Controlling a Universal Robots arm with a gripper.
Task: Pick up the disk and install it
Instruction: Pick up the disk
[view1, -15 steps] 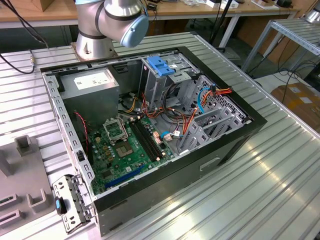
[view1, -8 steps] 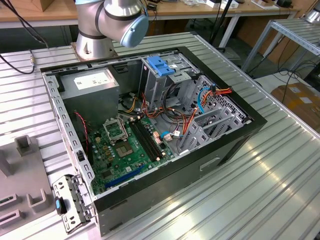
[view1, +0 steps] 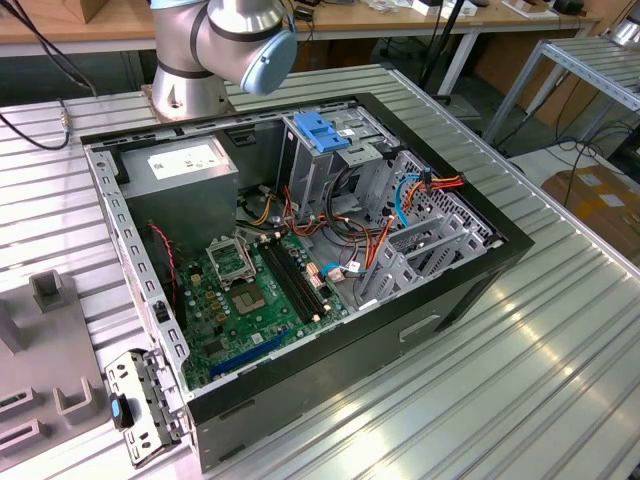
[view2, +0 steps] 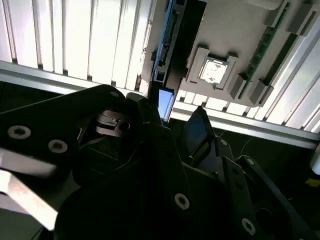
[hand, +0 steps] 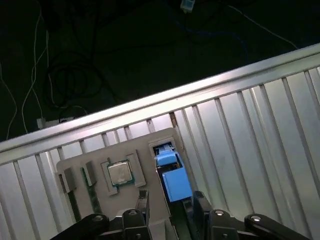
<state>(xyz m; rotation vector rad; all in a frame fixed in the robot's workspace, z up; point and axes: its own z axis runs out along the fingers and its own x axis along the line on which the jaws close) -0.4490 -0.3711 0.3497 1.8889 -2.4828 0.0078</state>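
Observation:
In both wrist views the disk (hand: 175, 182) (view2: 165, 102) stands on edge in a slot of a grey fixture plate (hand: 130, 150) (view2: 235, 35), its bright blue carrier end facing up toward the wrist. My gripper (hand: 171, 201) (view2: 172, 112) hangs just above it with one black finger on each side of the blue end. It is open: a strip of bright table shows between the disk and one finger (view2: 200, 122). The open computer case (view1: 300, 250) lies on the ribbed metal table in the exterior view.
A processor chip (hand: 120, 173) (view2: 214, 70) and memory sticks (hand: 90, 175) sit in the same plate beside the disk. Inside the case stand a metal cage with a blue handle (view1: 325, 135), a grey box (view1: 185, 170) and loose cables. The arm's base (view1: 225, 40) rises behind the case.

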